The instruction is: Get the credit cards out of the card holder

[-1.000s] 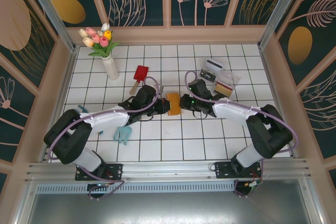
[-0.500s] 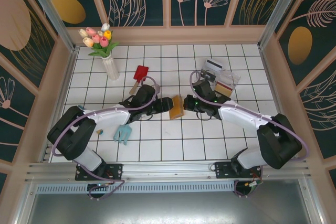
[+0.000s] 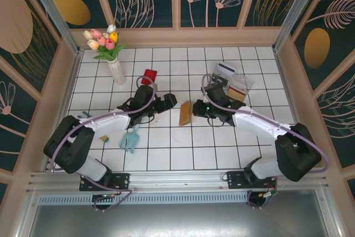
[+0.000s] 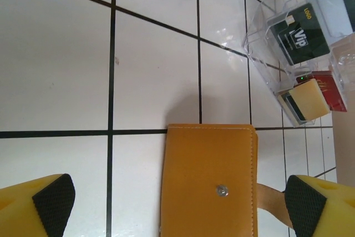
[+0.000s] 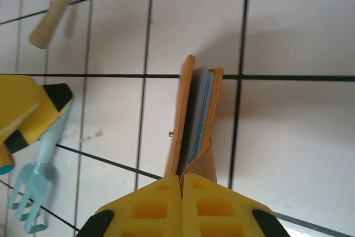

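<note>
1. The card holder [image 3: 185,114] stands up on edge near the middle of the tabletop [image 3: 166,156]. From above it shows as a narrow orange-brown strip. Its long axis runs from the far side toward the near edge, with the near end leaning a little to the left.
2. Its broad outer face, with a small metal snap [image 4: 222,191], is turned toward the left gripper [image 3: 165,102]. The right wrist camera sees it edge-on, its two leaves slightly parted. Whether its lower edge rests on the tiles cannot be told.
3. The credit cards [image 5: 201,112] sit between those leaves as a grey-blue sliver, inside the holder.
4. The right gripper [image 5: 181,181] is clenched on the holder's strap [image 5: 203,161], its yellow fingers pressed together at the holder's right side.
5. The right arm [image 3: 260,126] bends out toward the right edge, and its forearm runs low over the tiles back to the middle.
6. The left gripper is released, jaws spread wide. Its black pads [image 4: 52,203] stand to either side of the holder's face without touching it.
7. The left arm [image 3: 105,126] mirrors the right arm, elbow near the left edge and forearm angled in toward the centre.
8. A clear tray [image 3: 244,84] holding other cards lies toward the far right corner, apart from the holder.
</note>
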`<move>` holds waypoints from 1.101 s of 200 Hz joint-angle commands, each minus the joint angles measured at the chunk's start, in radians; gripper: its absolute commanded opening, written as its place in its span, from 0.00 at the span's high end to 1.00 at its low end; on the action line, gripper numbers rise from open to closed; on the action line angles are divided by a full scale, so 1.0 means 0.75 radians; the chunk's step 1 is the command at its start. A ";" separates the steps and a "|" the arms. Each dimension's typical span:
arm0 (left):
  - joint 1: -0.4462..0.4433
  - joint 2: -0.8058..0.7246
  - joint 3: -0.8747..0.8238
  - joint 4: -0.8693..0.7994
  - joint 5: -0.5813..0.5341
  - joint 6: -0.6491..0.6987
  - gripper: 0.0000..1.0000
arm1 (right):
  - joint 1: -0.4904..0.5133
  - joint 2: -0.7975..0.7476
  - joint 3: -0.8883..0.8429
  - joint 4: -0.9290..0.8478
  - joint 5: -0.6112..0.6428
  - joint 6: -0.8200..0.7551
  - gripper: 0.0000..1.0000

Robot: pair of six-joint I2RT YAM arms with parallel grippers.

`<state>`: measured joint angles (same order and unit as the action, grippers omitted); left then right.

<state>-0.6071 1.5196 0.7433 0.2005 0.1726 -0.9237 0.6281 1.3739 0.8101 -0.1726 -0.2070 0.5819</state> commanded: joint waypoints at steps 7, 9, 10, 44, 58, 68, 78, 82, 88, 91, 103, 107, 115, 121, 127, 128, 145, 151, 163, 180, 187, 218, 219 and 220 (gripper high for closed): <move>0.019 -0.054 -0.016 -0.056 -0.061 -0.014 0.02 | -0.007 0.037 0.064 0.123 -0.106 0.001 0.93; 0.021 -0.057 -0.016 -0.056 -0.065 -0.012 0.02 | -0.006 0.038 0.065 0.130 -0.111 0.001 0.93; 0.020 -0.059 -0.018 -0.058 -0.067 -0.011 0.01 | -0.006 0.039 0.065 0.133 -0.114 0.001 0.93; 0.021 -0.099 -0.017 -0.085 -0.136 -0.014 0.02 | -0.004 0.077 0.081 0.173 -0.157 0.005 0.93; 0.021 -0.100 -0.014 -0.091 -0.144 -0.008 0.01 | -0.003 0.095 0.078 0.177 -0.162 0.003 0.93; 0.020 -0.098 -0.011 -0.091 -0.132 0.004 0.02 | -0.004 0.097 0.071 0.192 -0.176 0.005 0.94; 0.021 -0.097 -0.007 -0.091 -0.120 0.009 0.02 | -0.005 0.096 0.061 0.219 -0.195 0.007 0.93; 0.021 -0.096 -0.005 -0.091 -0.118 0.010 0.02 | -0.005 0.094 0.059 0.230 -0.203 0.007 0.93; 0.021 -0.097 -0.003 -0.092 -0.114 0.012 0.01 | -0.004 0.094 0.059 0.242 -0.216 0.012 0.93; 0.020 -0.097 -0.003 -0.091 -0.113 0.015 0.01 | -0.006 0.095 0.059 0.251 -0.223 0.014 0.93; 0.020 -0.100 0.001 -0.091 -0.110 0.020 0.01 | -0.007 0.095 0.058 0.285 -0.256 0.023 0.93; 0.020 -0.103 0.002 -0.091 -0.111 0.022 0.02 | -0.006 0.097 0.059 0.294 -0.263 0.028 0.93; 0.021 -0.109 0.003 -0.093 -0.113 0.023 0.02 | -0.005 0.097 0.061 0.309 -0.272 0.035 0.93; 0.021 -0.115 0.003 -0.097 -0.120 0.025 0.02 | -0.007 0.098 0.061 0.314 -0.274 0.038 0.93; 0.020 -0.120 0.003 -0.103 -0.130 0.026 0.01 | -0.005 0.100 0.065 0.314 -0.272 0.040 0.93; 0.020 -0.121 0.003 -0.104 -0.132 0.025 0.02 | -0.006 0.099 0.064 0.314 -0.271 0.040 0.93; 0.021 -0.132 -0.006 -0.110 -0.149 0.026 0.02 | -0.006 0.113 0.075 0.291 -0.249 0.044 0.93; 0.020 -0.133 -0.013 -0.106 -0.145 0.025 0.01 | -0.007 0.121 0.081 0.267 -0.235 0.046 0.94; 0.020 -0.130 -0.027 -0.092 -0.125 0.022 0.01 | -0.009 0.137 0.086 0.243 -0.229 0.048 0.93; 0.022 -0.126 -0.041 -0.078 -0.102 0.023 0.02 | -0.011 0.138 0.072 0.238 -0.222 0.048 0.93; 0.022 -0.124 -0.044 -0.070 -0.087 0.025 0.02 | -0.012 0.136 0.072 0.219 -0.201 0.048 0.93; 0.020 -0.099 -0.042 -0.016 0.006 0.041 0.07 | -0.051 0.122 0.076 0.061 -0.048 0.019 0.93; 0.021 -0.097 -0.042 -0.014 0.009 0.041 0.07 | -0.052 0.121 0.074 0.059 -0.045 0.018 0.93; 0.021 -0.096 -0.042 -0.012 0.013 0.041 0.07 | -0.054 0.119 0.073 0.055 -0.041 0.017 0.93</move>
<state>-0.6003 1.4387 0.7185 0.1455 0.1150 -0.9176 0.6205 1.4700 0.8474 -0.0261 -0.3367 0.6083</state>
